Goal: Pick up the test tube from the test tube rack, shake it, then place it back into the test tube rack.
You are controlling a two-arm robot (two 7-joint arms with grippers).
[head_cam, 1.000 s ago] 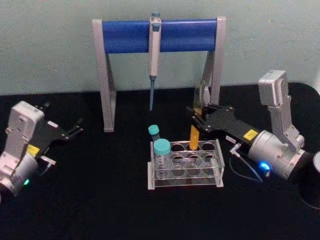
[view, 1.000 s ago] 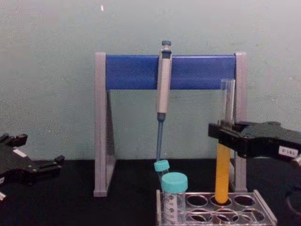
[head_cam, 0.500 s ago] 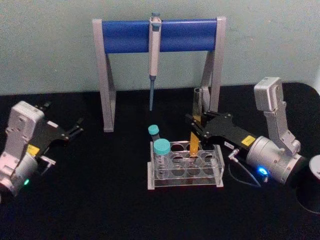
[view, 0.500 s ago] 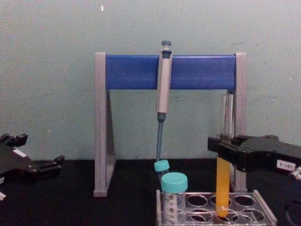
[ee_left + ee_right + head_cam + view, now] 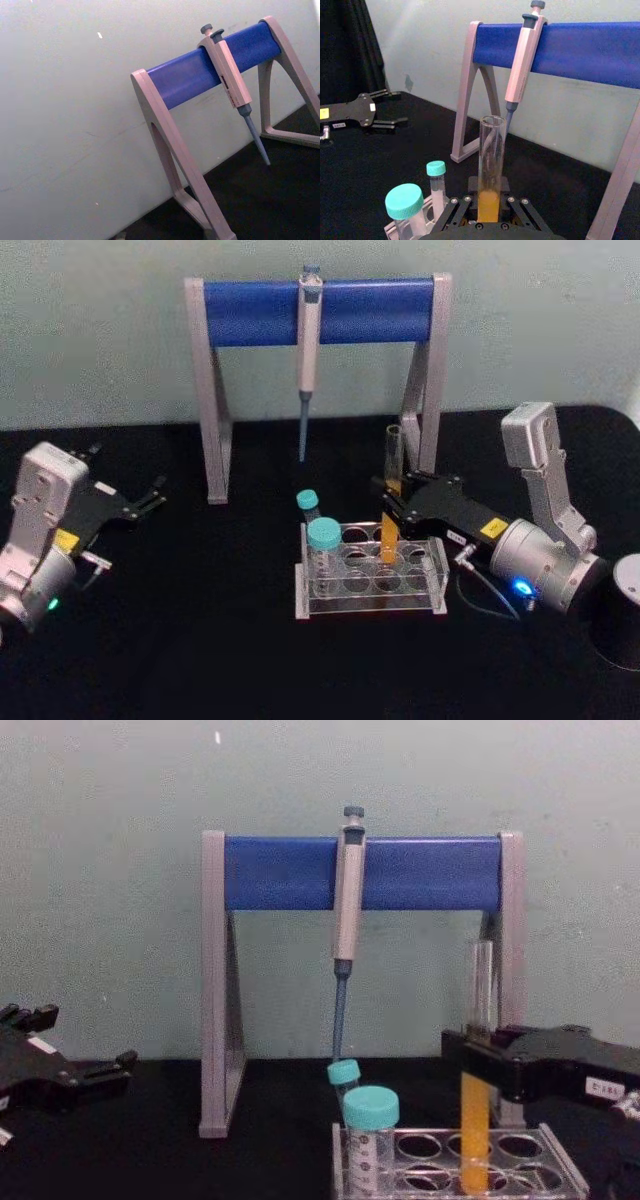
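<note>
The test tube [image 5: 393, 452] is a tall clear glass tube with orange liquid in its lower half. It stands upright with its lower end down in a middle hole of the clear test tube rack [image 5: 420, 602]. My right gripper [image 5: 390, 497] reaches in from the right and is shut on the test tube just above the rack top. From the chest, the orange part of the test tube [image 5: 475, 1140] drops through the test tube rack [image 5: 560, 1172] below the right gripper [image 5: 474, 1065]. The right wrist view looks at the test tube [image 5: 491, 155] from the side. My left gripper [image 5: 150, 495] rests open at the far left.
A grey-and-blue pipette stand [image 5: 318, 310] with a hanging pipette [image 5: 307, 350] stands behind the rack. Two teal-capped tubes [image 5: 322, 536] occupy the rack's left end. A white round object [image 5: 630, 575] sits at the right edge. Black table surrounds the rack.
My right gripper has come down with the test tube, sinking its lower end from just above the rack's top plate deep into the hole. The left arm has not moved.
</note>
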